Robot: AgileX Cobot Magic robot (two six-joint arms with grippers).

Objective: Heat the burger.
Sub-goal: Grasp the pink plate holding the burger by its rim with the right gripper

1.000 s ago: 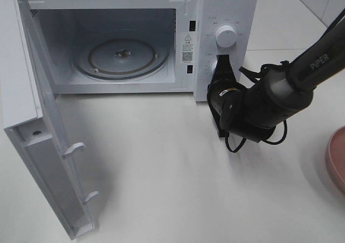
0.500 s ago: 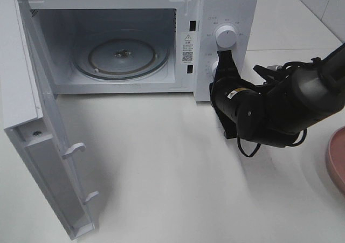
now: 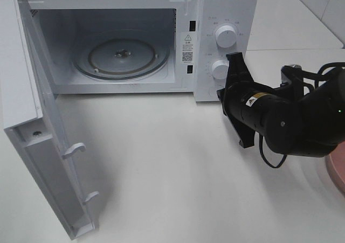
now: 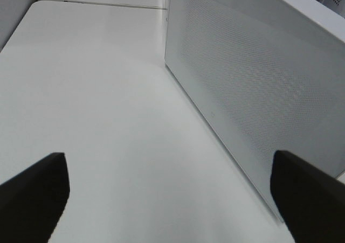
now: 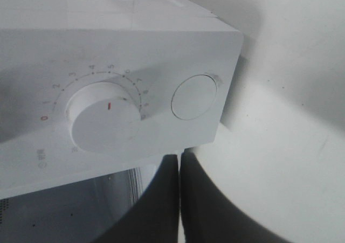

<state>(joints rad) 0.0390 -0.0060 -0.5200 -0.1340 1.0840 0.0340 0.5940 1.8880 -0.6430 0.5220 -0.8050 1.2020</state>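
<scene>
White tabletop (image 3: pixel 161 173) fills the workspace, with tiled wall at the far corner.

**Exterior high view**
- The microwave (image 3: pixel 226 6) stands at 11 o'clock. Its door (image 3: pixel 32 135) is swung fully open toward 8 o'clock.
- The glass turntable (image 3: pixel 121 57) inside is bare.
- 2 knobs sit on the control panel: the upper knob (image 3: pixel 225 35) and the lower knob (image 3: pixel 220 69).
- The right gripper (image 3: pixel 234 57) has its fingers pressed together on nothing, with the tip just beside the lower knob, at its 3 o'clock side.
- A pink plate (image 3: pixel 335 170) is cut off by the frame edge at 4 o'clock.
- The burger is not visible here.

**Left wrist view**
- The left gripper (image 4: pixel 168 162) has its fingers spread wide and holds nothing.
- The perforated door panel is close alongside. Only bare tabletop lies ahead.
- No burger is visible.

**Right wrist view**
- The 2 fingers of the right gripper meet flush, pointing at the control panel beneath the numbered dial (image 5: pixel 105 116).
- No burger is visible.

**Relation for the next move**
- The burger's position and long axis cannot be determined from any view.
- It most likely lies off-frame near the plate, at 4 o'clock from the right gripper.
- On that judgement the right arm is the nearer 1, and the cavity lies at 10 o'clock from the plate.
</scene>
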